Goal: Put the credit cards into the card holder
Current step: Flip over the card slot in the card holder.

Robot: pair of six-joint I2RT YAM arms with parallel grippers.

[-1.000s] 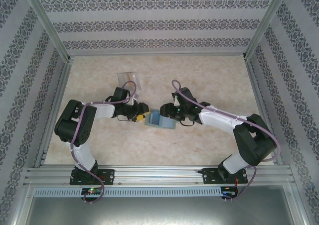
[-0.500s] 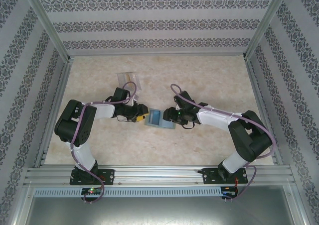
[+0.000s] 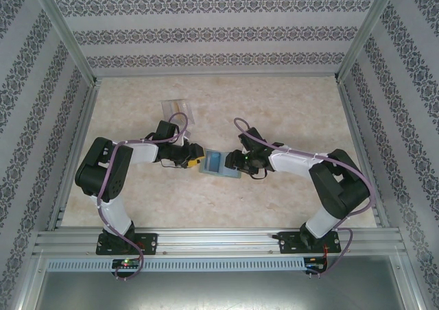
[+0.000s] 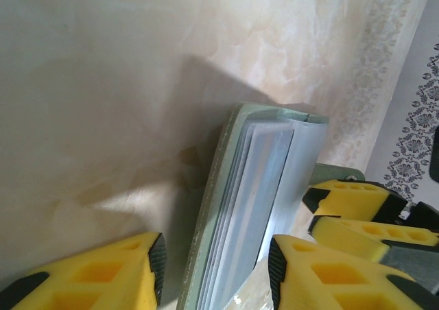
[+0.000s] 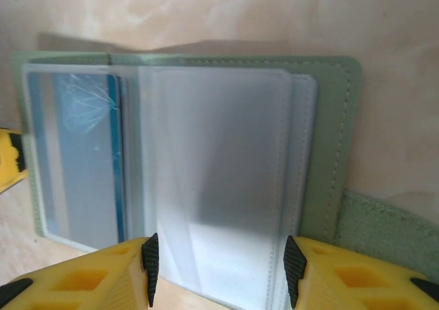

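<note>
- My left gripper (image 4: 216, 265) sits at one edge of the card holder (image 5: 329, 138). Its two yellow fingers (image 4: 103, 279) stand apart with that edge running between them.
- One pad has a strip of shadow between it and the holder's green back, and the other lies close against the clear sleeves (image 5: 219, 186). I cannot tell whether the pinch is made.
- From my left wrist the holder is seen edge-on, its green cover towards the table (image 3: 274, 111) and the sleeves stacked on its other face.
- My right gripper (image 5: 221, 269) is at the holder's opposite edge. Its fingers are held wide with nothing clamped, and the sleeves lie flat across the gap between the tips.
- From my left wrist, those right-hand fingers show just beside the holder's far side.
- The holder lies opened out on the table, between my two grippers.
- The bluish card (image 5: 82, 152) is tucked into a sleeve on the half of the holder nearer my left gripper. It is visible through the plastic, which carries a patch of fine scratches.
- The sleeves on the holder's other half are milky and translucent, with the green stitched border framing them.
- A green strap (image 5: 391, 234) juts out from the holder on my right gripper's side.
- A clear plastic box (image 3: 177, 109) lies well apart from the holder, beyond my left gripper and towards the back wall.
</note>
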